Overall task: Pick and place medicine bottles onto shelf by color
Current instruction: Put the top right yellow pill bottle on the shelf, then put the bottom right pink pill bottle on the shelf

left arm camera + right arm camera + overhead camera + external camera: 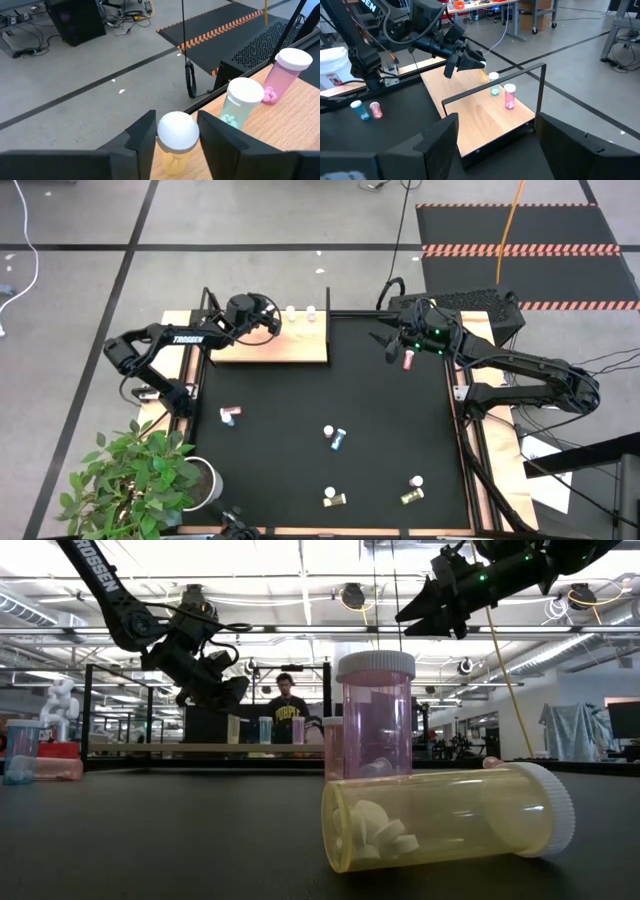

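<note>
My left end effector [176,137] is over the far edge of the shelf [290,345], fingers [142,137] either side of a yellow bottle [176,145] that stands upright on the board. The white cap sits right between my fingers, close to both; I cannot tell whether they are gripping it. Just beyond that bottle along the same edge stand a light blue bottle [241,102], then a pink bottle [285,75]. My right end effector [392,345] hangs above the black mat [330,390], across from the shelf, fingers spread wide and empty. A pink bottle on the mat [409,361] lies just beside it.
</note>
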Tool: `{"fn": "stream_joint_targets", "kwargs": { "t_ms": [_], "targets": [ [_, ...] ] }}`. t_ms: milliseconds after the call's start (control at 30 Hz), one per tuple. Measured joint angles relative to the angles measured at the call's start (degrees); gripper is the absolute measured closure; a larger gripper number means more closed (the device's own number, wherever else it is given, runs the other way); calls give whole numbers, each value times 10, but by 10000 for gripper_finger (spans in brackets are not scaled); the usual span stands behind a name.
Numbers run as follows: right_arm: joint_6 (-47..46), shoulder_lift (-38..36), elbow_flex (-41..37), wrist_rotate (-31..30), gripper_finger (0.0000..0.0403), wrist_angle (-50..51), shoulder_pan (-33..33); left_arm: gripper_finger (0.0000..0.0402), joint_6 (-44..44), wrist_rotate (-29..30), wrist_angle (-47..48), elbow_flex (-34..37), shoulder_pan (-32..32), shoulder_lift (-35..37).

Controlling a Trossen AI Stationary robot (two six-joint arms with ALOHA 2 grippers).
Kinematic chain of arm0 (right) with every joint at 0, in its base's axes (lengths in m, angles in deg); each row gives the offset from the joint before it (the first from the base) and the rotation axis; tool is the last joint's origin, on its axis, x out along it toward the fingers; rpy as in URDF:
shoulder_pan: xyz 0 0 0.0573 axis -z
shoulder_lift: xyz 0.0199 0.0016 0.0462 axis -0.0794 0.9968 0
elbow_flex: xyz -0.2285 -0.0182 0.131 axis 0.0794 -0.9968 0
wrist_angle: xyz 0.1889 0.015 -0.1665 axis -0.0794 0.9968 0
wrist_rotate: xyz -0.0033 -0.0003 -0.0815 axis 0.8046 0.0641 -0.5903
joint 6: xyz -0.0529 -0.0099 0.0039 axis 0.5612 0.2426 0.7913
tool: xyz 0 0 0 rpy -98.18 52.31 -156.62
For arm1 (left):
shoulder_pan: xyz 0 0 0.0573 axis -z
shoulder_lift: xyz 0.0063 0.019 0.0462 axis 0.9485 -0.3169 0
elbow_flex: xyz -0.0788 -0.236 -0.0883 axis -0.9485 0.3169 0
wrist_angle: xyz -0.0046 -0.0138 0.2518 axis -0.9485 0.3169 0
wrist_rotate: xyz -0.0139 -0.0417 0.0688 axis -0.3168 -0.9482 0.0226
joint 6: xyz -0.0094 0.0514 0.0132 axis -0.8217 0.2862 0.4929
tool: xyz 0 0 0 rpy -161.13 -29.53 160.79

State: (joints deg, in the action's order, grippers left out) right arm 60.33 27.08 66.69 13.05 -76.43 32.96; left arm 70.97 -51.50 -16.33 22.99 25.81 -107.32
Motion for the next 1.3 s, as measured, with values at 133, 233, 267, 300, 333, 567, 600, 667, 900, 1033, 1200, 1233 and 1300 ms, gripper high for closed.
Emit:
{"fn": "stream_joint_targets", "kwargs": {
  "t_ms": [133, 233, 267, 300, 333, 567, 600, 667, 900, 1033, 1200, 1233, 1300],
  "targets": [
    [0, 0, 0, 0, 147, 0, 0, 213, 0, 0, 0, 0, 0, 0],
    [-1, 0, 0, 0, 147, 0, 0, 191, -2, 0, 0, 0, 0, 0],
    [-4, 0, 0, 0, 147, 0, 0, 186, -4, 0, -1, 0, 1, 0],
    [-8, 0, 0, 0, 147, 0, 0, 182, -7, 0, 0, 0, 2, 3],
    [-12, 0, 0, 0, 147, 0, 0, 178, -12, 0, 1, 0, 4, 7],
    [-55, -15, 0, 1, 147, 0, 0, 174, -19, -1, 0, 0, 24, 75],
    [-63, -20, 0, 1, 147, 0, 0, 174, -19, -1, 0, 0, 28, 89],
    [-71, -35, 0, 1, 147, 1, 0, 174, -19, -1, 3, 0, 36, 120],
    [-64, -91, 0, -20, 151, -3, -10, 174, 52, 27, 101, -54, 85, 198],
    [-86, -104, 0, -35, 169, 27, -39, 174, 80, 49, 180, -117, 128, 195],
    [-174, -103, 0, -105, 207, 144, -123, 174, 68, 79, 261, -198, 205, 177],
    [-190, -103, 0, -126, 214, 166, -145, 174, 65, 94, 281, -215, 226, 174],
    [-228, -103, 0, -168, 226, 211, -186, 174, 54, 125, 305, -248, 264, 165]
  ]
}}
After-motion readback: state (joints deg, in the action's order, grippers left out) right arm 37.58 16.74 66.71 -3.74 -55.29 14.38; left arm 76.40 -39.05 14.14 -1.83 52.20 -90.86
